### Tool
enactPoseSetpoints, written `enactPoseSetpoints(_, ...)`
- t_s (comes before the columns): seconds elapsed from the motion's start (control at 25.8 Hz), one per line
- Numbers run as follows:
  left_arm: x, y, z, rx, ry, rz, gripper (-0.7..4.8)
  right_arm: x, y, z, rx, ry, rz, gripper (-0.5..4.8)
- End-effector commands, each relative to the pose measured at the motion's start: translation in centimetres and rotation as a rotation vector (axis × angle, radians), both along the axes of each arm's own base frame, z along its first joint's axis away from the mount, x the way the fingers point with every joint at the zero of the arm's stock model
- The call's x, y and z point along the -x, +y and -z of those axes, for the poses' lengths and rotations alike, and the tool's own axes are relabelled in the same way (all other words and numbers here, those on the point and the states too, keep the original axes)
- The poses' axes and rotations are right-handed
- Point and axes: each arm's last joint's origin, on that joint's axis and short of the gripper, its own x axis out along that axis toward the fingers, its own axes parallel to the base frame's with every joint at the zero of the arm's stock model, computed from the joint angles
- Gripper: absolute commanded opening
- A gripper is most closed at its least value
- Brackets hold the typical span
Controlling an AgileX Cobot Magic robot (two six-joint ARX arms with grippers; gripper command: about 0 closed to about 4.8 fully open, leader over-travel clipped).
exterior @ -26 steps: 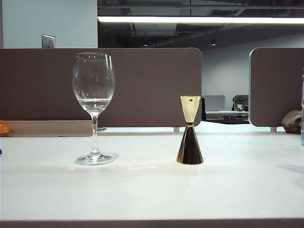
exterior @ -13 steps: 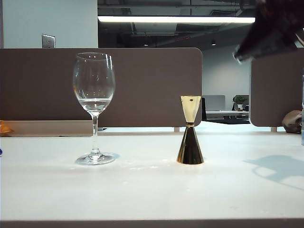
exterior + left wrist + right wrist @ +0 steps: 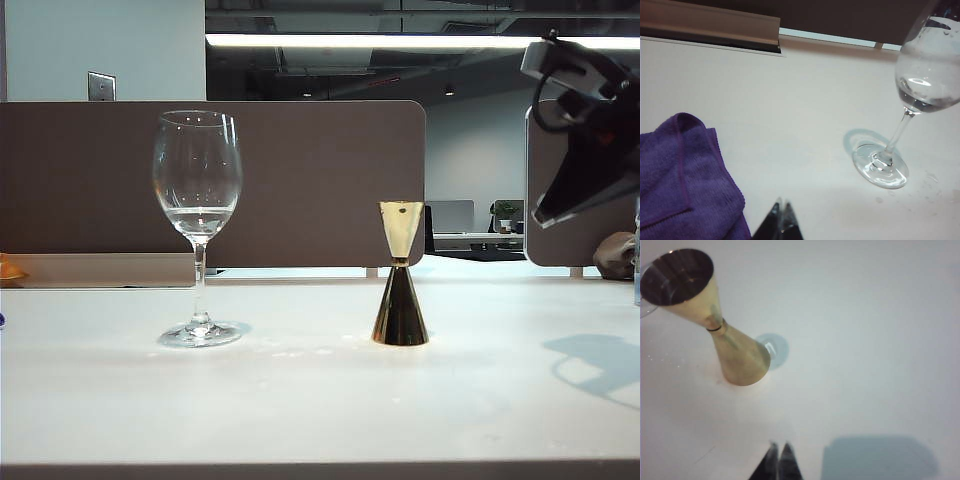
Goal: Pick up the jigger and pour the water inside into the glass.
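On table: jigger [image 3: 400,290] upright, ungrabbed; glass [image 3: 198,225] waits.
Right gripper [image 3: 779,452]: closed, empty, right of my jigger.
Left gripper [image 3: 781,212]: closed, idle.
Left: grasp, pour.

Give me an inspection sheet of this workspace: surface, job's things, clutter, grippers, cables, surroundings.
Surface: white table, small droplets near the glass foot.
Job's things: jigger upright, untouched; glass upright to its left, apart, a little clear liquid in the bowl.
Clutter: purple cloth beside the left gripper.
Grippers: left gripper shut, low over the table; right gripper shut, empty, above the table right of the jigger.
Cables: black loop on the right arm.
Surroundings: brown partition, office behind.
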Motion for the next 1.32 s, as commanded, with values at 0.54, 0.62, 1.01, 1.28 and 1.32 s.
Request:
enactPoseSetpoints(0.54,0.0,0.0,-0.1,-0.001,-0.012,-0.002,-0.05,-1.5,4.0,1.3,-0.127,-0.081,-0.118,0.32)
enactPoseSetpoints(0.62,0.0,0.0,-0.1,-0.001,-0.012,-0.002,-0.05,-1.8,4.7,2.1,-0.118,-0.066,-0.133,0.68)
enactPoseSetpoints(1.01,0.0,0.0,-0.1,-0.001,-0.012,-0.002,-0.05,-3.4,5.7,3.7,-0.133,-0.111,-0.145,2.09)
enactPoseSetpoints(1.28,0.0,0.0,-0.1,-0.001,-0.012,-0.002,-0.05,-4.1,6.0,4.6,-0.151,-0.128,-0.165,2.17)
enactPoseSetpoints(1.32,0.0,0.0,-0.1,-0.001,-0.012,-0.002,-0.05,-4.2,6.1,4.8,-0.154,-0.134,-0.166,2.17)
